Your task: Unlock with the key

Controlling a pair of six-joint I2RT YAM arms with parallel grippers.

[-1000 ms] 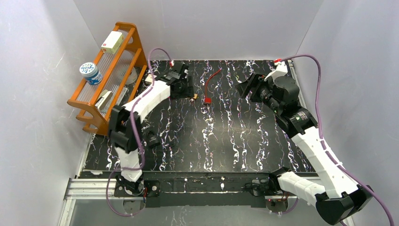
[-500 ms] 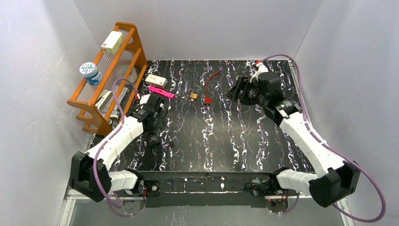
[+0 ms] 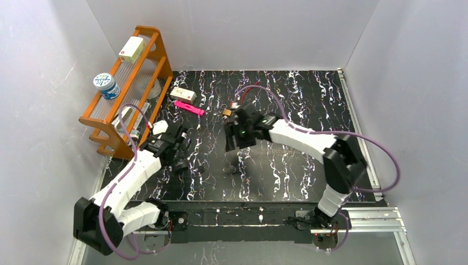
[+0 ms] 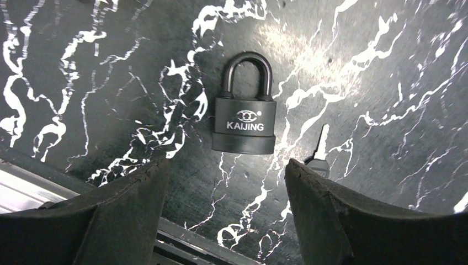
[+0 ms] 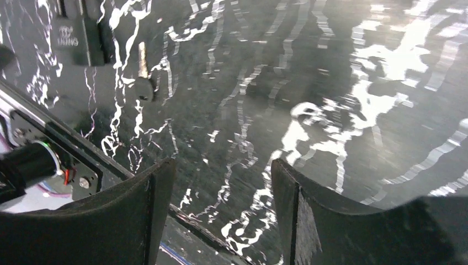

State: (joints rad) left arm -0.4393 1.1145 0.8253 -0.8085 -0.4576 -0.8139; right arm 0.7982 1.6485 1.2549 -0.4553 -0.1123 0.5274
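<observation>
A black padlock (image 4: pixel 244 118) marked KAIJING lies flat on the dark marbled table, shackle pointing away. A small key (image 4: pixel 319 153) lies just to its right, its head partly hidden by my left gripper's right finger. My left gripper (image 4: pixel 226 168) hovers open just short of the padlock, nothing between its fingers. In the top view the padlock (image 3: pixel 180 164) and key (image 3: pixel 200 169) lie near the left front, with the left gripper (image 3: pixel 175 144) over them. My right gripper (image 3: pixel 232 141) hangs open and empty mid-table; its view shows the padlock (image 5: pixel 77 33) and key (image 5: pixel 142 72) at upper left.
An orange rack (image 3: pixel 127 88) with a tin and boxes stands at the left wall. A brass padlock (image 3: pixel 227 112), a pink strip (image 3: pixel 189 108), a white box (image 3: pixel 182 94) and a red cable (image 3: pixel 248 91) lie toward the back. The metal base rail (image 3: pixel 237 216) runs along the front.
The left arm drew back from the far side to the left front, over the black padlock. The right arm swung from the far right to mid-table. Both grippers stay open.
</observation>
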